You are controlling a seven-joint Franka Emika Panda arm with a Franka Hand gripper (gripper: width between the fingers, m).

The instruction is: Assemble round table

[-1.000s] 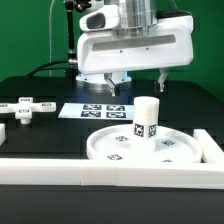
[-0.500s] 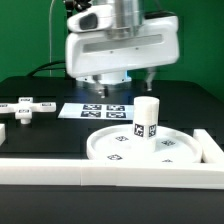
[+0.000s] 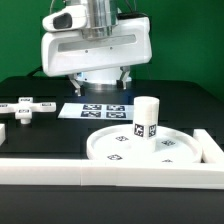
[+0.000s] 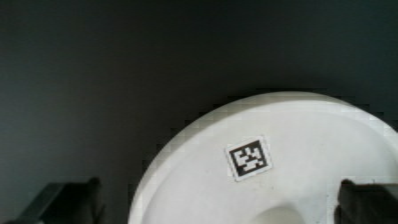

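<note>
The wide rimmed disc (image 3: 143, 145) lies flat on the black table at the front. The short thick post (image 3: 146, 118) stands upright on it, tags on its side. The cross-shaped piece (image 3: 24, 108) lies at the exterior view's left. My gripper (image 3: 100, 83) hovers above the disc's left edge in the exterior view, fingers apart and empty. In the wrist view the disc (image 4: 302, 150) with one tag fills the space between my dark fingertips (image 4: 71, 200); the gripper (image 4: 217, 203) is open.
Long white rails run along the front edge (image 3: 110, 176) and at the exterior view's right (image 3: 208, 146). A small white part (image 3: 3, 130) lies at the left edge. Cables hang behind the arm.
My gripper has moved toward the exterior view's left, away from above the post and over the disc's left edge. It stays open. The parts have not moved.
</note>
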